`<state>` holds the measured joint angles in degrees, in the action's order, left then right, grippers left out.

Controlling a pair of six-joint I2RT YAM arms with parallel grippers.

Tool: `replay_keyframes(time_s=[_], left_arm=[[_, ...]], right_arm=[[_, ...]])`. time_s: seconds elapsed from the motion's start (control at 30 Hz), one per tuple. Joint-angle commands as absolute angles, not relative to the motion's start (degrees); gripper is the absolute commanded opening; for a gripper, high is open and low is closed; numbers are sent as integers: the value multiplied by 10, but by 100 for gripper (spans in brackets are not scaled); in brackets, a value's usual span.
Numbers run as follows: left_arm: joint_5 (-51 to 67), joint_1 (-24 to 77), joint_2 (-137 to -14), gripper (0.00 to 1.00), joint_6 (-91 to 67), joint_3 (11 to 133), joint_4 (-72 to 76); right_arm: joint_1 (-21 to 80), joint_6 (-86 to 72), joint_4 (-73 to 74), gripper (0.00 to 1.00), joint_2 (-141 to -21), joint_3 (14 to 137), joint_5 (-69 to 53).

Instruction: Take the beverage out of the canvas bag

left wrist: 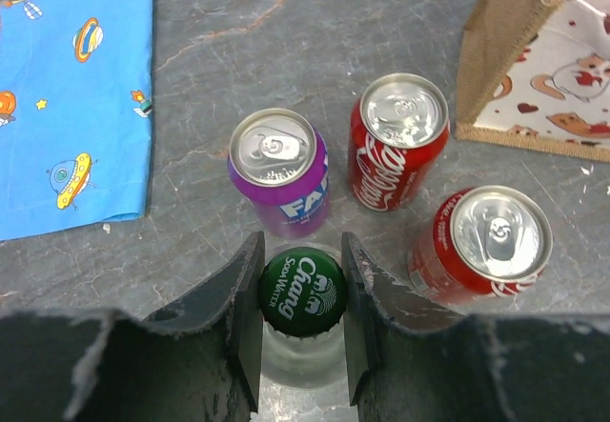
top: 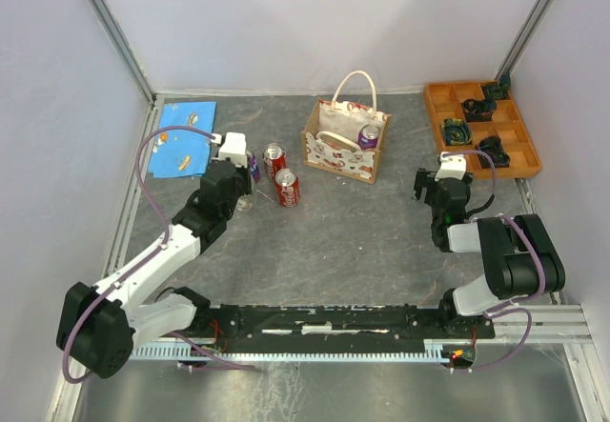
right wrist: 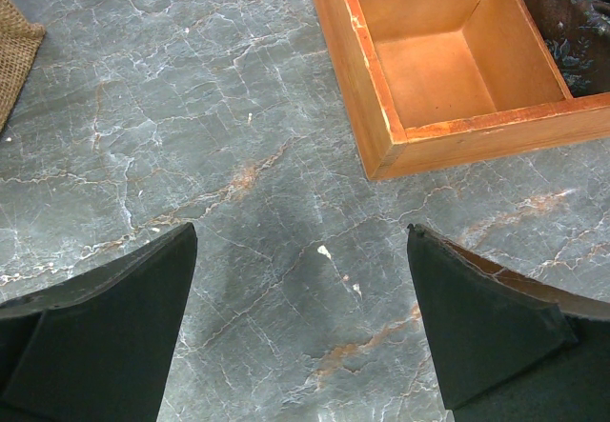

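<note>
The left gripper (left wrist: 301, 260) was found clamped on the neck of the soda-water bottle (left wrist: 302, 293), one finger to each side just below the green cap. The bottle stood upright. From the wrist view it could not be told whether its base rested on the table (right wrist: 191, 108) or hung just clear of it. The grip was judged to be taken high at the neck because that is the narrowest part of the bottle.

From the cap outward, the purple can on the table (left wrist: 278, 170) stood close by at 12 o'clock. One red cola can (left wrist: 397, 136) stood at 1 o'clock and the other red cola can (left wrist: 486, 241) at 3 o'clock. All three were upright and apart from each other. The blue cloth (left wrist: 67, 108) lay flat at 10 o'clock.

In the top view the canvas bag (top: 343, 150) stood at about 2 o'clock from the left gripper, well apart and mouth up. The purple can in the bag (top: 369, 136) showed at its right end, so the task was judged unfinished.

The right gripper (right wrist: 300, 236) hung with fingers spread wide and nothing between them. It was over bare table with the orange tray (right wrist: 381, 127) at 1 o'clock, and was judged to be idle.
</note>
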<state>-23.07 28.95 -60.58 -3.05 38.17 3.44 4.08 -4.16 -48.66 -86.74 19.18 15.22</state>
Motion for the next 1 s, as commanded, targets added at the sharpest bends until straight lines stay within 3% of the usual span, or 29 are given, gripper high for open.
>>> replay_keyframes(time_s=[0.0,0.57,0.8,0.87,0.97], left_arm=[[-201,268,-609,3,-77,403,177],[-153,259,-667,3,-91,396,191],[-167,259,-670,28,-91,387,180],[-169,259,-669,45,-91,387,177],[-175,258,-669,56,-93,387,175]], right_arm=[[41,-33,-500,99,-867,208,149],[41,-33,-500,99,-867,208,149],[41,-34,-500,99,-867,208,148],[41,-33,-500,99,-867,208,149],[41,-34,-500,99,-867,208,149]])
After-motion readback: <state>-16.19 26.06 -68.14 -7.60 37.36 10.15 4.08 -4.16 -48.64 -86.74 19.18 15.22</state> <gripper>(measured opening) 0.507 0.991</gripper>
